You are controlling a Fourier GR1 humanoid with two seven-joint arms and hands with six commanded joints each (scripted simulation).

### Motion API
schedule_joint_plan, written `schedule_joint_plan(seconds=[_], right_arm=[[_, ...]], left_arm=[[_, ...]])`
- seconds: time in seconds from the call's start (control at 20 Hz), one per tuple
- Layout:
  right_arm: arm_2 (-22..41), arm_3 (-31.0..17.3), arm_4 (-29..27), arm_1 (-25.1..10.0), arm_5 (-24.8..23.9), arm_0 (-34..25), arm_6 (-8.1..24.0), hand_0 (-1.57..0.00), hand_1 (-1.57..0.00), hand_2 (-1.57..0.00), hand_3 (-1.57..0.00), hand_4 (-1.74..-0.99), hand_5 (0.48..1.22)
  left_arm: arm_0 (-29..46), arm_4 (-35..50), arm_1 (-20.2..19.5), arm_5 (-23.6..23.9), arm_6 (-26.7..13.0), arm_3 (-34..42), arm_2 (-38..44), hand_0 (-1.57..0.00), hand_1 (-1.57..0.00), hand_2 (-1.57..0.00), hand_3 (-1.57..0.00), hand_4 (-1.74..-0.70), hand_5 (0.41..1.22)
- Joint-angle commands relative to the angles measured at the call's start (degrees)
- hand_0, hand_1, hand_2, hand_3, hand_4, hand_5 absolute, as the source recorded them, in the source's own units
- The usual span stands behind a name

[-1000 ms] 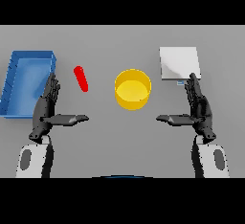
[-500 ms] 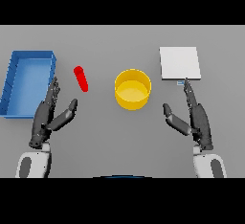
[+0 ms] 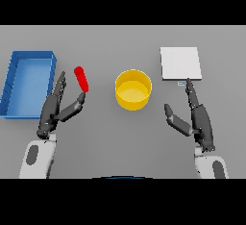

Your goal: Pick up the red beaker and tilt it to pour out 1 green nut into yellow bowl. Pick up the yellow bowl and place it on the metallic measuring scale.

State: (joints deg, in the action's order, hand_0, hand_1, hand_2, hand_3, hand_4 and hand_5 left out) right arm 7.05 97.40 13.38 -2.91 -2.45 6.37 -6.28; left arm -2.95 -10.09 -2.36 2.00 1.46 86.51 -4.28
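The left hand (image 3: 56, 109), fingers spread, reaches for the red beaker (image 3: 81, 79) left of the yellow bowl (image 3: 133, 89); it must close round it next. The right hand (image 3: 196, 117) idles, fingers straight, below the scale (image 3: 180, 63).

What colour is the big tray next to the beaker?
Blue tray, clear in the head view.

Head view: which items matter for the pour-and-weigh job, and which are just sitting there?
Job items:
red beaker, standing on the table by the left hand
yellow bowl, table centre
metallic measuring scale, ahead of the right hand

Lying about:
blue bin, far left

No green nut is visible.
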Motion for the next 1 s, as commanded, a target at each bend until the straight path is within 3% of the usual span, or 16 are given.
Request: schedule_joint_plan(seconds=[0.0, 0.3, 0.45, 0.6, 0.95], right_arm=[[-0.25, 0.2, -0.66, 0.07, 0.19, -0.21, -0.04, 0.0, 0.0, 0.0, 0.0, -1.171, 0.653], [-0.6, -0.65, -1.6, 0.1, 0.83, -0.8, -0.13, 0.0, 0.0, 0.0, 0.0, -1.229, 0.667], [-1.03, -0.5, -1.86, -0.38, 0.92, -0.56, -0.9, 0.0, 0.0, 0.0, 0.0, -1.239, 0.668], [-1.21, -0.61, -2.11, -0.62, 1.19, -1.86, 0.98, 0.0, 0.0, 0.0, 0.0, -1.247, 0.673], [-0.74, 0.08, -1.8, -0.29, 1.13, -0.26, -0.59, 0.0, 0.0, 0.0, 0.0, -1.266, 0.692]], left_arm=[[-1.13, -0.2, -0.13, 0.25, 1.39, -1.96, 0.45, 0.0, 0.0, 0.0, 0.0, -1.14, 0.636], [-10.74, 0.09, -0.08, 2.03, 2.64, -13.93, 3.89, 0.0, 0.0, 0.0, 0.0, -1.15, 0.629], [-14.05, 0.34, 0.61, 2.52, 6.01, -19.84, 5.06, 0.0, 0.0, 0.0, 0.0, -1.18, 0.635], [-18.32, -0.6, 0.87, 3.79, 7.54, -25.89, 5.87, 0.0, 0.0, 0.0, 0.0, -1.21, 0.636], [-26.05, -2.62, 1.39, 6.58, 11.39, -35.2, 6.82, 0.0, 0.0, 0.0, 0.0, -1.26, 0.676]])
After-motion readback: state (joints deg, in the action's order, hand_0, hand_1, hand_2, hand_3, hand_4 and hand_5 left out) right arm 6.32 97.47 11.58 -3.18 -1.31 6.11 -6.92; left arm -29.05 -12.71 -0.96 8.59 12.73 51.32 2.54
